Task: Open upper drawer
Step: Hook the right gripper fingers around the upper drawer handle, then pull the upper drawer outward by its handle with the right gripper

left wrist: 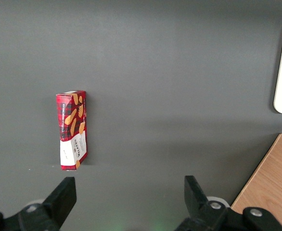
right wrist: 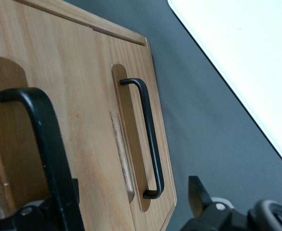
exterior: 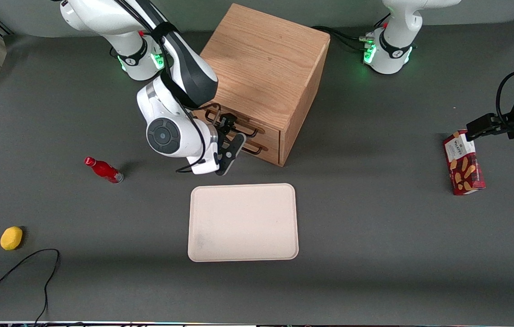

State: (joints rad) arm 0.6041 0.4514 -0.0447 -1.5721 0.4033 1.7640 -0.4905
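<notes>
i see the gripper [exterior: 231,137] at the cabinet [exterior: 264,68] front, fingers [right wrist: 196,195] spread around the upper drawer [exterior: 239,121] handle [right wrist: 40,139], whose long axis runs across the drawer face.

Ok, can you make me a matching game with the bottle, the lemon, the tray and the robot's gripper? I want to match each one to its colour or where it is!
Things:
1. bottle
2. lemon
3. tray
4. gripper

Clues:
A. cream
B. at the upper drawer's handle
C. red
D. yellow

Pairs: 1-C, 2-D, 3-A, 4-B
</notes>
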